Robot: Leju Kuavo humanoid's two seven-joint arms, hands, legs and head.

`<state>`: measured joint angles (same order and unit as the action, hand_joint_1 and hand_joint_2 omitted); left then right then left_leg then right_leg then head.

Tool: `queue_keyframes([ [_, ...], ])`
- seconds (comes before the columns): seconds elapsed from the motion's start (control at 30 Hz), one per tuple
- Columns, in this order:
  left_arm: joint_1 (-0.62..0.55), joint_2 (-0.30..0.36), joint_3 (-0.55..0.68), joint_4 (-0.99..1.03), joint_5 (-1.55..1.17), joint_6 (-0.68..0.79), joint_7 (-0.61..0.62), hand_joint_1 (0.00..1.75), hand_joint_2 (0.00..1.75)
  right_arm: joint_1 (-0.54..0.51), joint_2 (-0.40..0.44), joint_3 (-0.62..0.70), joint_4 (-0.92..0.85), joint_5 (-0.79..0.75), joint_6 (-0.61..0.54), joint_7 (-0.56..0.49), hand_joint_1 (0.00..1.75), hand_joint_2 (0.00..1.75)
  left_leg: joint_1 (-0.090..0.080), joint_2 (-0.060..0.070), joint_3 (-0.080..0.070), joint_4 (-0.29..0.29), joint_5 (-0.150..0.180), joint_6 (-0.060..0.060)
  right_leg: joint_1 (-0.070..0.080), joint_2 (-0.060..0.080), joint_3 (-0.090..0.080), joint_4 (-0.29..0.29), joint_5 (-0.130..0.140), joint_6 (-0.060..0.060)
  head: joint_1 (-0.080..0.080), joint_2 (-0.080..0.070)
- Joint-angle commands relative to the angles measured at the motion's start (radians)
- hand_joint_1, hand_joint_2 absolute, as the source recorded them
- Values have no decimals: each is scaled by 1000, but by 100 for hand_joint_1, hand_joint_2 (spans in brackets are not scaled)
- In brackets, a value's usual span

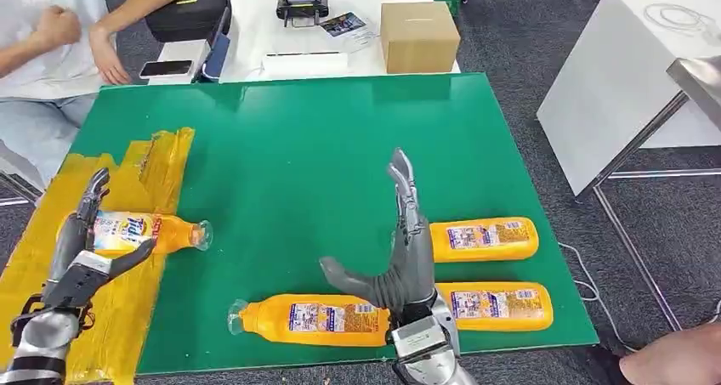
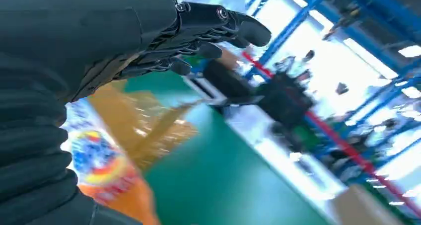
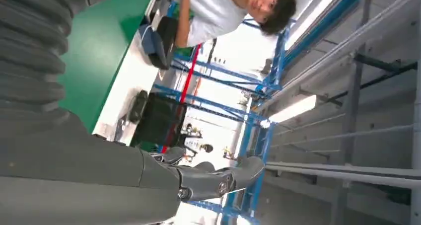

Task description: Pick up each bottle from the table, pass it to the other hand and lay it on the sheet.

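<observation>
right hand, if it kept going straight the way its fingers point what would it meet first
Likely nothing near: the right hand points its fingers across bare green mat toward the white table. Its height above the mat is unclear.

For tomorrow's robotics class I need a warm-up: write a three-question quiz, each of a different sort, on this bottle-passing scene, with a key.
1. True or false: the bottle by the left hand lies partly on the yellow sheet.
2. How many orange bottles lie on the green mat off the sheet? A) one B) two C) three
3. Fill in: the right hand is ____, holding nothing.

Key:
1. True; the labelled bottle rests there, cap end over the mat.
2. C
3. open
</observation>
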<state>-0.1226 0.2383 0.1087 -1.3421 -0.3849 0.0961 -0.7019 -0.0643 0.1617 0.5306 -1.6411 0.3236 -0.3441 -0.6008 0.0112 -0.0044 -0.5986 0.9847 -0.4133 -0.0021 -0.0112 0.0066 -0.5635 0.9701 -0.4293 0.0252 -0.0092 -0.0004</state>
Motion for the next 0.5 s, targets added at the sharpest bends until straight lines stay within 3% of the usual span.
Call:
queue_keyframes([
  [0.03,38,-269,-6,-124,50,-136,58,0,175,49,-57,-41,-49,97,-35,29,0,175,0,-5,5,-2,-2,2,0,-6,8,-3,-3,0,0,0],
  [0.43,28,-268,-10,-97,48,-136,66,0,175,56,-57,-42,-54,107,-39,29,0,175,0,-2,3,-1,-2,1,0,-2,3,-1,-1,0,0,0],
  [0.5,10,-283,-3,-54,84,-198,157,0,175,67,-55,-50,-59,129,-48,32,0,175,1,-1,3,0,-2,1,1,-1,3,-1,-1,0,0,0],
])
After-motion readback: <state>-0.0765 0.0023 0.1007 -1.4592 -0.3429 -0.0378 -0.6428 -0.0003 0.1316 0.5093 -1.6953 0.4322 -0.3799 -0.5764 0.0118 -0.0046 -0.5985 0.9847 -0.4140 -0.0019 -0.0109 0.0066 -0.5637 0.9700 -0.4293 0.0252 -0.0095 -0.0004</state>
